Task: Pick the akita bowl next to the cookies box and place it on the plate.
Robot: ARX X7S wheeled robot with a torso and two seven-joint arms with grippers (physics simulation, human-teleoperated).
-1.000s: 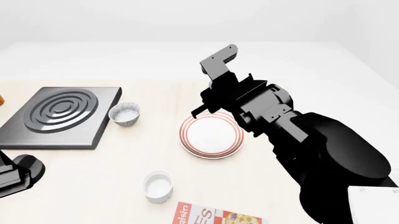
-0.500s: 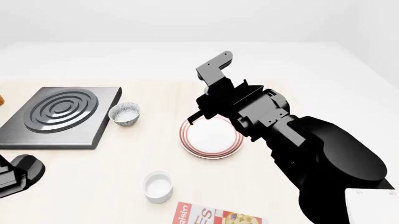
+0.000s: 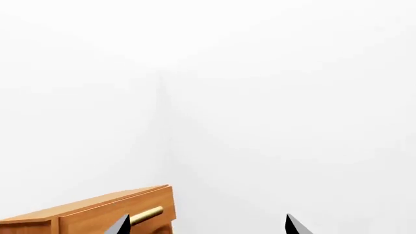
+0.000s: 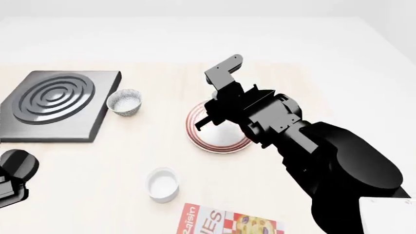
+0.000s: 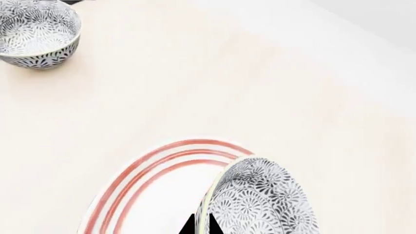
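The right tool [image 5: 202, 228] was clenched on the rim of the akita bowl [image 5: 260, 202], holding it tilted above the plate [image 5: 140, 180] at the lower centre of the right wrist frame. A second speckled bowl [image 5: 38, 33] sat upper left on the worktop [image 5: 195, 87]. The left tool [image 3: 204, 225] stood released.

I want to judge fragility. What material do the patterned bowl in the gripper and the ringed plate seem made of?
Patterned bowl: probably glazed ceramic, given its fine dark print and pale rim. Ringed plate: likely glazed ceramic too, smooth white with painted red rings. Being renders, neither is certain.
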